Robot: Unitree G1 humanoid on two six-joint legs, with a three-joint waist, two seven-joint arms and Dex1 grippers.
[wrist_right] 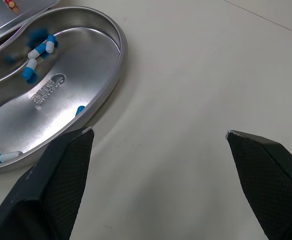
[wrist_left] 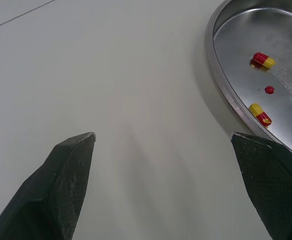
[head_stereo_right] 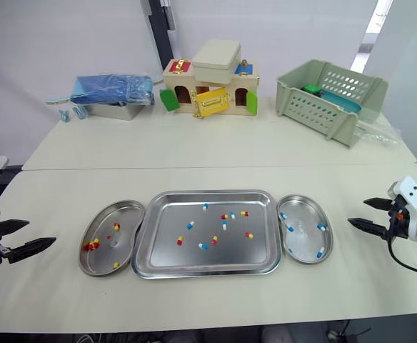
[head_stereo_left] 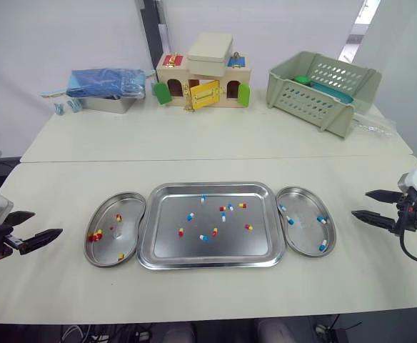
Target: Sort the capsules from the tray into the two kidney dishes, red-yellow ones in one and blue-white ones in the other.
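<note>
At the far left the left gripper point(head_stereo_left: 48, 222) hovers over the table point(head_stereo_left: 194, 143) with its two black fingers spread apart and nothing between them. It points toward the left kidney dish point(head_stereo_left: 128, 230), whose rim lies near the fingertips but clear of them. That dish holds a few red-yellow capsules point(head_stereo_left: 94, 234), most gathered at its outer end, and the left wrist view shows two of them together with a small red speck point(wrist_left: 269, 90) on the steel. The dish sits just beside the left edge of the tray point(head_stereo_left: 255, 249); whether the rims touch cannot be told. On the tray's floor lie loose capsules of both kinds, scattered through the middle: blue-white capsules point(head_stereo_left: 190, 216) mixed among about as many red-yellow ones, all well apart from either gripper. Against the tray's right edge sits the right kidney dish point(head_stereo_left: 305, 241), holding five blue-white ones, three near the side next to the tray and two along the outer side. Beyond it, near the table's right edge, the right gripper point(head_stereo_left: 359, 203) hangs with its fingers held wide and empty, tips aimed at that dish and near its rim without touching. Along the table's far side stand a blue bag in a metal box point(head_stereo_left: 105, 82), a toy house point(head_stereo_left: 203, 82) and a pale green basket point(head_stereo_left: 323, 89).
</note>
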